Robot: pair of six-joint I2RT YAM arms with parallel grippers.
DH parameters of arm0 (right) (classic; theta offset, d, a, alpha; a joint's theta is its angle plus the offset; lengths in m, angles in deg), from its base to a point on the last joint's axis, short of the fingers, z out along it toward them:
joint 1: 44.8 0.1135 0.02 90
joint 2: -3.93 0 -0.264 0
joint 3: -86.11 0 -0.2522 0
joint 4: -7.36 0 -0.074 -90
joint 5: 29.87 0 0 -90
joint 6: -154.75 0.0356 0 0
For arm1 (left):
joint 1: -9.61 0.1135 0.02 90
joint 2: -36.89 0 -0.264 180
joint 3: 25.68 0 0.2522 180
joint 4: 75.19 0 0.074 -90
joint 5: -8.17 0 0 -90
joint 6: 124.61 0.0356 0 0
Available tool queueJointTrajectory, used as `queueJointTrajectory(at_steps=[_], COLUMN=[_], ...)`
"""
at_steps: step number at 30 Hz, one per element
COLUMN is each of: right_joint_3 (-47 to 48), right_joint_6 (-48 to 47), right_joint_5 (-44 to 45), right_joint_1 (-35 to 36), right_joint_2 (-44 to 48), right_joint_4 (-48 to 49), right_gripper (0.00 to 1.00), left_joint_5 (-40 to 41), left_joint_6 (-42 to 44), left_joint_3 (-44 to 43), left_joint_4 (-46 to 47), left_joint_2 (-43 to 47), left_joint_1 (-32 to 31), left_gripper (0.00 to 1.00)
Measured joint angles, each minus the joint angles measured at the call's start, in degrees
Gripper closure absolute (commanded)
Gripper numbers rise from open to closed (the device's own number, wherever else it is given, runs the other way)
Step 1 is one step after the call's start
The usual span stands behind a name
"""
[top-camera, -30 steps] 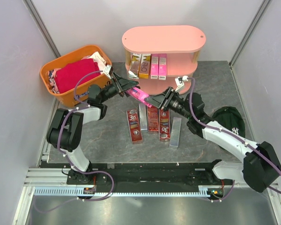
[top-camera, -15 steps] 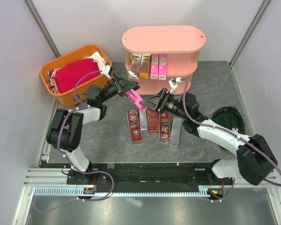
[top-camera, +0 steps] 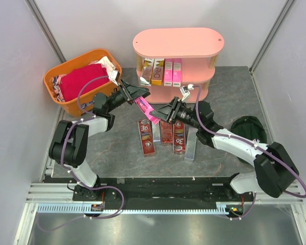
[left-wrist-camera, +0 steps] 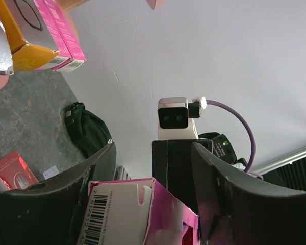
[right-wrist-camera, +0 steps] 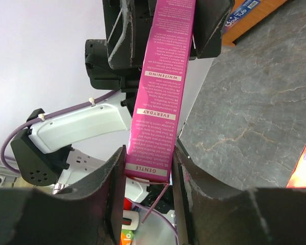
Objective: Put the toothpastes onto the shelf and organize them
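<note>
Pink toothpaste carton [left-wrist-camera: 127, 214] shows its barcode only in left wrist view.

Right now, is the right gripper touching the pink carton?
Touching. The right wrist view shows the pink carton running between the fingers of the right gripper, with both fingers flush against its sides and no gap.

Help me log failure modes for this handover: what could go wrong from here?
1. Both the left pincer and right pincer clamp the pink carton in mid-air; a pull from either may crush or tear it.
2. Its end flap stands open and could snag on the shelf.
3. If dropped, it would likely hit the cartons lying below.
</note>
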Motion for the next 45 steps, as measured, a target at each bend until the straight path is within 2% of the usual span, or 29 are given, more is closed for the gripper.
queueJointTrajectory(at_steps=[1,3,4,5,8,11,17,22,27,34,45], right_joint_3=[0.15,0.52,0.57,0.66,0.90,1.01,1.09,1.11,1.11,1.09,3.48], right_joint_6=[-0.11,-0.46,-0.61,-0.85,-1.49,-2.75,-5.31,-7.26,-9.01,-10.54,-12.59], right_joint_5=[-0.02,0.00,0.02,0.02,0.52,1.66,4.63,6.01,8.24,9.46,9.27], right_joint_1=[0.02,0.13,0.13,0.13,0.15,0.33,0.31,-1.05,-4.46,-10.25,-20.44], right_joint_2=[-0.04,-0.04,-0.04,0.00,0.39,1.40,5.62,9.97,13.18,16.20,18.01], right_joint_4=[-0.17,-0.66,-0.72,-0.90,-2.21,-4.83,-11.02,-16.48,-21.29,-26.69,-28.92], right_gripper=[0.85,0.89,0.90,0.92,0.96,0.98,1.00,1.00,1.00,1.00,1.00], left_joint_5=[0.11,0.20,0.24,0.39,0.52,0.46,1.55,5.88,8.76,9.90,10.01], left_joint_6=[0.15,0.44,0.68,1.09,2.14,4.04,12.28,20.70,25.55,27.56,27.80], left_joint_3=[0.04,0.09,0.09,0.09,0.09,0.11,0.11,0.04,-0.02,-0.02,-0.02], left_joint_4=[-0.17,-0.55,-0.79,-1.09,-2.32,-5.35,-18.60,-30.88,-37.33,-40.54,-40.94], left_joint_2=[0.15,0.59,0.81,1.09,2.16,4.13,10.58,16.11,18.47,18.64,18.67], left_joint_1=[0.09,0.17,0.20,0.20,0.17,-0.09,-0.59,-0.68,-0.20,0.98,1.79], left_gripper=[0.57,0.45,0.37,0.24,0.11,0.04,0.00,0.00,0.00,0.00,0.00])
